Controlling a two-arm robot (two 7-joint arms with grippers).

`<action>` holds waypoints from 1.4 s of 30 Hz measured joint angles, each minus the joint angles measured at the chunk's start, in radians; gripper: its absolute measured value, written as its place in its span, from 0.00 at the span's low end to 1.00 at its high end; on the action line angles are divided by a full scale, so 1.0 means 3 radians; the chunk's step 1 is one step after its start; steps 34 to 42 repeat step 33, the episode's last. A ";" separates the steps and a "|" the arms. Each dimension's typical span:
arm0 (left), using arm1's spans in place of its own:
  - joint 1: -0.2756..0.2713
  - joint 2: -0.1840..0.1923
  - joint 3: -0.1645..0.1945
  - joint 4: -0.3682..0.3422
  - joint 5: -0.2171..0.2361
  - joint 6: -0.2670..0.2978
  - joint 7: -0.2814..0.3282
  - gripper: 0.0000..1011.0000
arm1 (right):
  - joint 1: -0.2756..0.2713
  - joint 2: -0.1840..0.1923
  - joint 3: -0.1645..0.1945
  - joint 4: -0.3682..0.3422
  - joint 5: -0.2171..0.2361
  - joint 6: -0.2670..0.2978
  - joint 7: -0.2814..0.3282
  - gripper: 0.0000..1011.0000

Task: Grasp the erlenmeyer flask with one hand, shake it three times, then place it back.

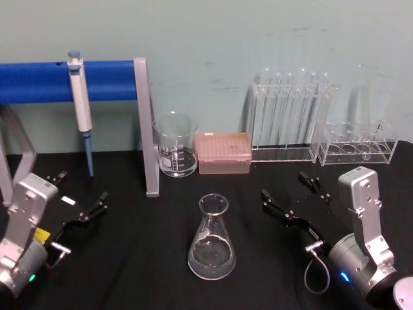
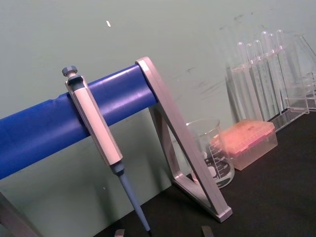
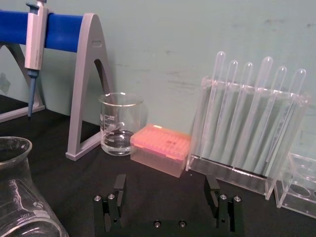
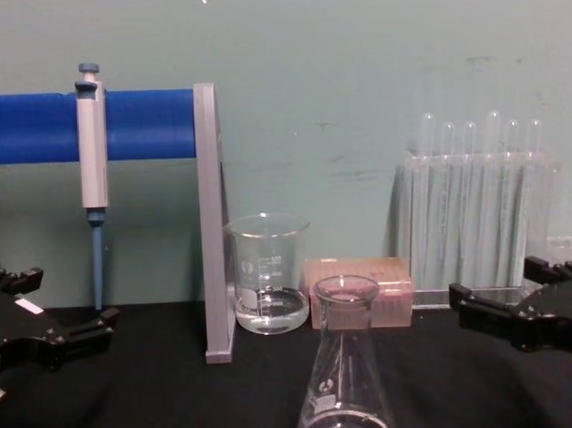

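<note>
The erlenmeyer flask (image 1: 211, 240) stands upright on the black table (image 1: 148, 258), in the lower middle of the head view, and no gripper touches it. A little clear liquid lies in its wide base. In the chest view the flask (image 4: 344, 372) is at the bottom centre, in front of the beaker (image 4: 267, 273) and the pink tip box (image 4: 359, 292).

The right gripper (image 1: 292, 192) is at the lower right of the head view, to the right of the flask and apart from it. Its two black fingers are spread wide and they hold nothing. In the right wrist view the gripper (image 3: 167, 186) is at the bottom, its fingers wide, and the flask (image 3: 22, 197) is at the lower left corner.

The left gripper (image 1: 80, 191) is at the lower left of the head view, well apart from the flask. Its fingers are also wide and empty.

At the back, in the upper left of the head view, a pipette (image 1: 80, 106) hangs on a blue bar stand (image 1: 103, 81). In the upper right are the test tube rack (image 1: 290, 123) with tall thin tubes, and a second clear rack (image 1: 359, 145) beside it. The beaker holds a little clear liquid.
</note>
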 joint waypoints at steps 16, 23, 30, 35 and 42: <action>0.0000 0.0000 0.0000 0.0000 0.0000 0.0000 0.0000 0.99 | 0.0011 -0.0020 0.0007 0.0025 -0.0013 0.0030 0.0013 0.99; 0.0000 0.0000 0.0000 0.0000 0.0000 0.0000 0.0000 0.99 | 0.0011 -0.0020 0.0006 0.0025 -0.0013 0.0028 0.0013 0.99; 0.0000 0.0000 0.0000 0.0000 0.0000 0.0000 0.0000 0.99 | 0.0011 -0.0020 0.0006 0.0025 -0.0013 0.0026 0.0013 0.99; 0.0000 0.0000 0.0000 0.0000 0.0000 0.0000 0.0000 0.99 | 0.0011 -0.0020 0.0006 0.0026 -0.0013 0.0025 0.0013 0.99; 0.0000 0.0000 0.0000 0.0000 0.0000 0.0000 0.0000 0.99 | 0.0011 -0.0020 0.0006 0.0026 -0.0013 0.0025 0.0013 0.99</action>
